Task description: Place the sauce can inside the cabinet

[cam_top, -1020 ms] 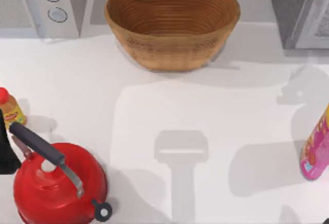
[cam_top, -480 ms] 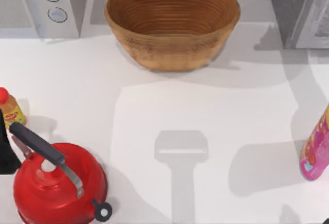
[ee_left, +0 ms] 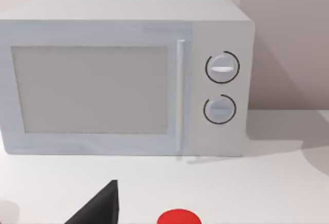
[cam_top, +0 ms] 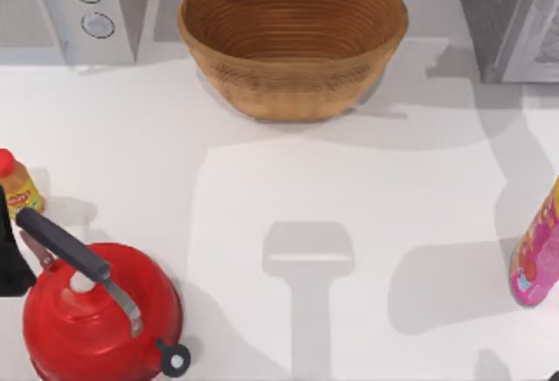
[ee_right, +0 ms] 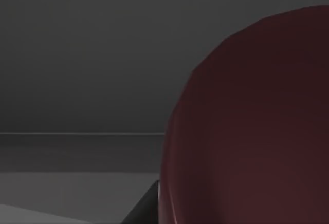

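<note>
sauce can (ee_right: 252,126): one, maroon top close before right wrist camera, grey surface behind | cabinet (cam_top: 511,18): one, right of basket (cam_top: 293,40) | right gripper: grip cannot be told | left arm (cam_top: 9,250): beside one red kettle (cam_top: 96,315) | bottles: two

dark maroon sauce can (ee_right: 247,131), grey speckled cabinet (cam_top: 493,14), red kettle (cam_top: 96,320), brown ribbed basket (cam_top: 293,75)

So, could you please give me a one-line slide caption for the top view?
Wicker basket at the table's far edge between the microwave and grey cabinet; red kettle near left, pink bottle at right.
</note>
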`<act>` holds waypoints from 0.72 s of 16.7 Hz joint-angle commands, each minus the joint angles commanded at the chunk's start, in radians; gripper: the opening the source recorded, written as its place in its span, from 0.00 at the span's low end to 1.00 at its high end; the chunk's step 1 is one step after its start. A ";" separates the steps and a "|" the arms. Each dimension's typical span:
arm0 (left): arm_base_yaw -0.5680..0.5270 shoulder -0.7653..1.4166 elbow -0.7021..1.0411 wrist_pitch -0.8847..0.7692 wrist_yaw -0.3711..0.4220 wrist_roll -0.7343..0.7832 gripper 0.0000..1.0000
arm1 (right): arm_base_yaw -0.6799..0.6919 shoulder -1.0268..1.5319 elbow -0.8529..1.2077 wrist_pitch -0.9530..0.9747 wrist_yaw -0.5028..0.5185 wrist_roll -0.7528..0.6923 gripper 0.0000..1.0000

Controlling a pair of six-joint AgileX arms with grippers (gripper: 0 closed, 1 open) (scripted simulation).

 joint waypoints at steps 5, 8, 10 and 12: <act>0.000 0.000 0.000 0.000 0.000 0.000 1.00 | -0.013 0.063 0.052 0.009 -0.011 -0.001 0.00; 0.000 0.000 0.000 0.000 0.000 0.000 1.00 | -0.031 0.187 0.156 0.026 -0.030 -0.005 0.00; 0.000 0.000 0.000 0.000 0.000 0.000 1.00 | -0.047 0.282 0.237 0.041 -0.044 -0.006 0.00; 0.000 0.000 0.000 0.000 0.000 0.000 1.00 | -0.063 0.373 0.315 0.056 -0.058 -0.005 0.00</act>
